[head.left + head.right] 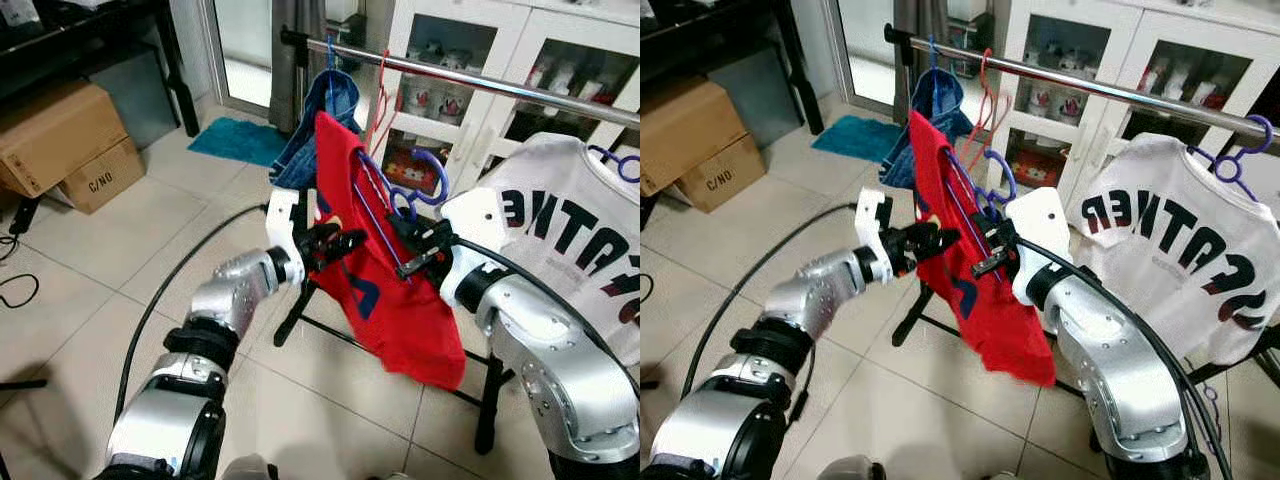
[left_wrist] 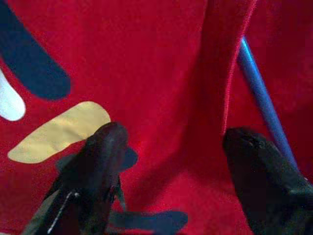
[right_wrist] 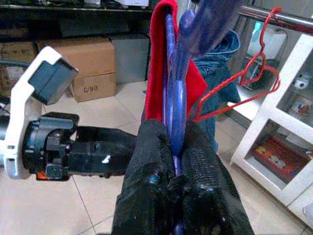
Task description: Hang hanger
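Hanger, purple, carrying a red shirt, sits below the steel rail and in front of it, hook not on the rail. Largest thing near the rail: white lettered jersey, hung from the rail on its own purple hanger, toward the robot's right end. Red shirt drapes down under the rail's mid-span, between both grippers. Blue denim garment hangs from the rail near its left end, with an empty red wire hanger just beside it on the rail. White cabinet stands behind the rail; cardboard boxes well to the rail's left, on the floor. Right gripper below the rail, fingers pinched tight on the purple hanger's bar. Left gripper against the shirt's front, fingers spread apart, red cloth between them, not clamped.
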Tool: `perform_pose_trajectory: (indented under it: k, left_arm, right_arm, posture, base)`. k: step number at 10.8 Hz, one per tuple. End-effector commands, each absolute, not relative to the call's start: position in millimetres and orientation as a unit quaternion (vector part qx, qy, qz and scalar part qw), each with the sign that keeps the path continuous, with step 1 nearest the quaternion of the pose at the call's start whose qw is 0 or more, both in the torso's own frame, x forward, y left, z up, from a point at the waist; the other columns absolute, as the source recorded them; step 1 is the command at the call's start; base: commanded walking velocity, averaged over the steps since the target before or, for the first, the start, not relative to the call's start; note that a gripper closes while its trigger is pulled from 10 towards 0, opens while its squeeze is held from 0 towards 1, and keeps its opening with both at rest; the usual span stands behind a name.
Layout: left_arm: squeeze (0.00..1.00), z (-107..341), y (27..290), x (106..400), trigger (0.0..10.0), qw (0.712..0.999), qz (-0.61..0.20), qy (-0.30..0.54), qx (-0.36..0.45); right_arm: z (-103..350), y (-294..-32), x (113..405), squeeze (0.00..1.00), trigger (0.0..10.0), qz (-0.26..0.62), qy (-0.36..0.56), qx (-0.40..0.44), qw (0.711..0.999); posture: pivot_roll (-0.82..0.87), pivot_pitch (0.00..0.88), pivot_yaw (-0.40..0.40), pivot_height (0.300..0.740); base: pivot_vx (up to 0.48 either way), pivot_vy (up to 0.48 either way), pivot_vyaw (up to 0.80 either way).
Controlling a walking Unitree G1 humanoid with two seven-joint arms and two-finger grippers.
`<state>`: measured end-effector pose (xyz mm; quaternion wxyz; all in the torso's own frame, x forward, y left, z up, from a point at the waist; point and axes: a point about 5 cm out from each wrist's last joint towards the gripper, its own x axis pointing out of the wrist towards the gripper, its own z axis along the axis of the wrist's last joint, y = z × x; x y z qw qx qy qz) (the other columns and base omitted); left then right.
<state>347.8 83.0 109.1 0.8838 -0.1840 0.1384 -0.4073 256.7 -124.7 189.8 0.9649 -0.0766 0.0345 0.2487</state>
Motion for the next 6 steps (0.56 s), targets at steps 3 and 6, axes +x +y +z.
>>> perform_pose_trajectory:
  k: [3, 6]
  left_arm:
    - [0.00, 111.0, 81.1, 352.7, 0.0, 0.885, -0.414, 0.125, -0.174]
    - [0.00, 116.5, 71.1, 350.7, 0.0, 0.866, -0.455, 0.106, -0.178]
  right_arm:
    - [200.3, -126.7, 253.5, 0.00, 0.0, 0.259, 0.020, -0.074, 0.963]
    - [199.0, -127.8, 252.0, 0.00, 0.0, 0.262, 0.027, -0.080, 0.961]
  posture:
    - [-0.05, 0.000, 0.012, 0.740]
    - [-0.06, 0.000, 0.017, 0.740]
  base:
    - [0.000, 0.000, 0.00]
    - [0.000, 0.000, 0.00]
